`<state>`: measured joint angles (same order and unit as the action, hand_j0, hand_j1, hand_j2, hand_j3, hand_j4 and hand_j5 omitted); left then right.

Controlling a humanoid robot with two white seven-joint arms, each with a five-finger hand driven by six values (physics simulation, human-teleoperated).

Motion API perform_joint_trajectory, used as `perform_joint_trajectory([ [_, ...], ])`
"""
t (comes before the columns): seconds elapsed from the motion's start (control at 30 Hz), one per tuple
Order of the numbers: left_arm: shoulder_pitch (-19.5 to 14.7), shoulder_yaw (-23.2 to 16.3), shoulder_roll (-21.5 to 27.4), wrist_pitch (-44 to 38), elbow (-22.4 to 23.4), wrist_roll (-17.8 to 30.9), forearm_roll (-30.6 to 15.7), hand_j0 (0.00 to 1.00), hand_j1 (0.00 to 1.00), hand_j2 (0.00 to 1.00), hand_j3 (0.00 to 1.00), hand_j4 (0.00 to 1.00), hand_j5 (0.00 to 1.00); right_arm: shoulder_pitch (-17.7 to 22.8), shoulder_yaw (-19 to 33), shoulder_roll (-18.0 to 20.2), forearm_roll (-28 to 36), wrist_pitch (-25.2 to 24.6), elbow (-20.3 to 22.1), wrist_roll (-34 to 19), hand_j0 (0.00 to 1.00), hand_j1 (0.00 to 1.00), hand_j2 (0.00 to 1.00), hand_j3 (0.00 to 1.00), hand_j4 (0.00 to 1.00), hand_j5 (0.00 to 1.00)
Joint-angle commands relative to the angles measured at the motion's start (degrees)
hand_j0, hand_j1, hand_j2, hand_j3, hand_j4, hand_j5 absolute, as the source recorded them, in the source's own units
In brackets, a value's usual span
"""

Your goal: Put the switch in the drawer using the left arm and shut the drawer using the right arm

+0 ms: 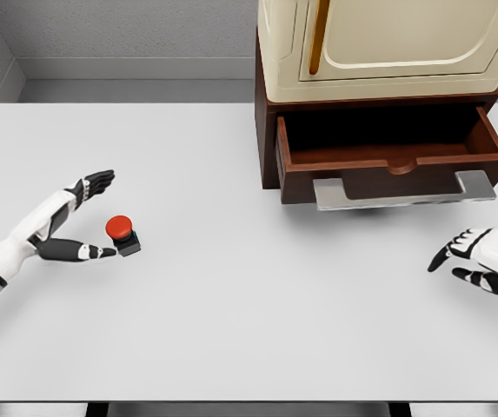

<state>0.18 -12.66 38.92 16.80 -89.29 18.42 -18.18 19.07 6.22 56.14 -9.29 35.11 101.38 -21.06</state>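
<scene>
The switch [123,234], a red round button on a small dark base, stands on the white table at the left. My left hand [97,213] is spread wide around it: the thumb tip [105,252] almost touches the base, and the fingers [99,182] reach out behind it, apart from it. It holds nothing. The brown drawer [396,155] of the cabinet at the back right is pulled out, with a grey handle [402,193] at its front; its inside looks dark and bare. My right hand [470,256] rests at the right edge below the drawer, fingers relaxed.
A cream cabinet [388,43] with a vertical wooden handle sits on top of the drawer unit. The table's [249,330] front edge runs along the bottom of the view, and grey walls close off the back.
</scene>
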Motion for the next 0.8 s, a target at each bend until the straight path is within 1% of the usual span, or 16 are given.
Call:
perform_joint_trajectory([
  [0.0, 0.0, -0.1, -2.6, 0.2, 1.6, -0.1, 0.3, 1.0, 1.0, 1.0, 1.0, 1.0, 1.0, 0.0, -0.6, -0.8, 0.4, -0.1, 0.0, 0.1, 0.56, 0.56, 0.56, 0.56, 0.56, 0.56],
  [0.13, -0.1, -0.1, -3.5, 0.8, 2.0, -0.1, 1.0, 1.0, 1.0, 1.0, 1.0, 1.0, 1.0, -0.1, -1.0, -3.1, 0.4, -0.1, 0.0, 0.1, 0.56, 0.56, 0.56, 0.56, 0.56, 0.56],
  [0.2, -0.1, 0.0, -5.6, 4.4, 3.8, -0.1, 1.2, 1.0, 1.0, 1.0, 1.0, 1.0, 1.0, -1.3, -2.4, -3.9, 0.4, -0.1, 0.0, 0.1, 0.55, 0.55, 0.55, 0.55, 0.55, 0.55],
  [0.33, -0.1, 0.0, -6.8, 7.2, 5.5, -0.1, 1.6, 1.0, 1.0, 1.0, 1.0, 1.0, 1.0, -1.9, -2.9, -6.2, 0.4, -0.1, 0.0, 0.1, 0.55, 0.55, 0.55, 0.55, 0.55, 0.55],
  [0.53, -0.1, -0.1, -8.1, 7.3, 7.5, -0.1, 2.4, 1.0, 1.0, 1.0, 1.0, 1.0, 1.0, -1.9, -2.9, -6.3, 0.5, -0.1, 0.0, 0.5, 0.56, 0.56, 0.56, 0.56, 0.56, 0.56],
  [0.7, -0.1, -0.1, -8.1, 7.2, 8.4, -0.1, 2.9, 1.0, 1.0, 1.0, 1.0, 1.0, 1.0, -1.8, -2.9, -6.2, 3.1, -0.1, 0.0, 0.8, 0.56, 0.56, 0.56, 0.56, 0.56, 0.56],
  [0.73, -0.1, -0.1, -8.1, 7.3, 8.4, -0.1, 2.9, 0.94, 0.94, 0.94, 0.94, 0.94, 0.94, -1.9, -2.9, -6.2, 3.2, -0.1, 0.0, 0.8, 0.56, 0.56, 0.56, 0.56, 0.56, 0.56],
  [0.77, -0.1, -0.1, -8.1, 7.3, 8.4, -0.1, 2.9, 0.93, 0.93, 0.93, 0.93, 0.93, 0.93, -1.8, -3.0, -6.2, 3.9, -0.1, 0.0, 0.8, 0.56, 0.56, 0.56, 0.56, 0.56, 0.56],
])
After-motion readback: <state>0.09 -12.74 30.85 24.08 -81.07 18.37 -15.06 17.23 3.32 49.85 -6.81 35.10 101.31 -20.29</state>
